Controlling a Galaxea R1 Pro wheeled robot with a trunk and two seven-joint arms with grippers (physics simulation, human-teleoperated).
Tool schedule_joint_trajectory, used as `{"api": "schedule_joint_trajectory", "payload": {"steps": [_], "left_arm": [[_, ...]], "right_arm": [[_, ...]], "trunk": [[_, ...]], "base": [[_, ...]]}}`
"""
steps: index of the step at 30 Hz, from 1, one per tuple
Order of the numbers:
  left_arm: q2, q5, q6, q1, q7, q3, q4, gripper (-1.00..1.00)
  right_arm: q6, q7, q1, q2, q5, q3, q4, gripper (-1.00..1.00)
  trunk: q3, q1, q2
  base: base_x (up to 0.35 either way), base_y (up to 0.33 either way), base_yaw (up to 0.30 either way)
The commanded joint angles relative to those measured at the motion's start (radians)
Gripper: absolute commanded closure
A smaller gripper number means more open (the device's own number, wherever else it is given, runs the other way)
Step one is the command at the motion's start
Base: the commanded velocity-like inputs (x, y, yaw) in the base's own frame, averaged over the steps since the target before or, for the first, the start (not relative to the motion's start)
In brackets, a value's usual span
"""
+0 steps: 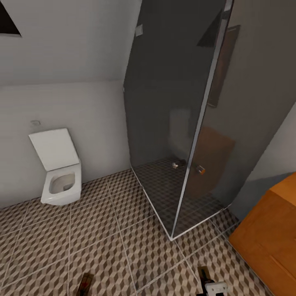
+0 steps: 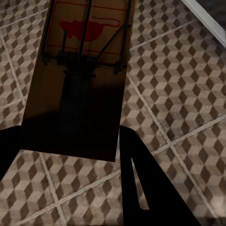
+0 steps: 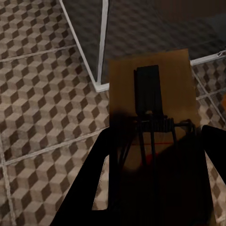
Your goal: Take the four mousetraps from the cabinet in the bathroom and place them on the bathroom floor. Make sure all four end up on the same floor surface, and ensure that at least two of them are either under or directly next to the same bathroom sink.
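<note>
- Far left of the head view, a white toilet (image 1: 61, 181) with its lid up is seen against the wall – nothing to do with the job, just a landmark.
- The bathroom floor (image 1: 102, 238), with its cube-print tiles, is spread across the whole lower part of that view; that's where the traps are meant to end up.
- At the bottom edge, the left gripper (image 2: 70, 155) is clamped on a mousetrap (image 2: 77, 75), the board pinched by its near end between the dark fingers (image 2: 141, 188). It's held out flat over the tiles, wire spring and red mouse print facing up, probably so it can be set down level.
- In the middle, a glass shower enclosure (image 1: 181, 123) is standing with its corner on the tiles.
- The right gripper (image 3: 155, 188) is closed on a second mousetrap (image 3: 150, 94), gripped the same way at the near end and carried above the floor close to the shower's corner.
- Far right, the orange-brown cabinet (image 1: 271, 234) is caught at the frame edge.
- No sink is pictured, so the robot is judged to be in transit with both traps; the sink has to be found before anything gets dropped.
</note>
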Motion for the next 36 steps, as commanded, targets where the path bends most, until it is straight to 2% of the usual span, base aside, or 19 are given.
{"api": "schedule_joint_trajectory", "payload": {"steps": [1, 25, 36], "left_arm": [[-0.001, -0.002, -0.004, -0.002, 0.01, -0.008, 0.003, 1.0], [-0.001, -0.002, -0.004, -0.001, 0.01, -0.008, 0.003, 1.0], [-0.001, -0.002, -0.004, -0.002, 0.01, -0.008, 0.003, 1.0]], "right_arm": [[-0.002, -0.006, -0.001, -0.001, -0.005, 0.008, -0.001, 1.0], [-0.002, -0.006, -0.001, -0.001, -0.005, 0.008, -0.001, 1.0], [-0.002, -0.006, -0.001, -0.001, -0.005, 0.008, -0.001, 1.0]], "trunk": [[-0.002, 0.001, -0.002], [-0.002, 0.001, -0.002], [-0.002, 0.001, -0.002]], "base": [[0.0, 0.001, 0.287], [0.001, 0.007, 0.287], [0.099, 0.084, 0.287]]}}
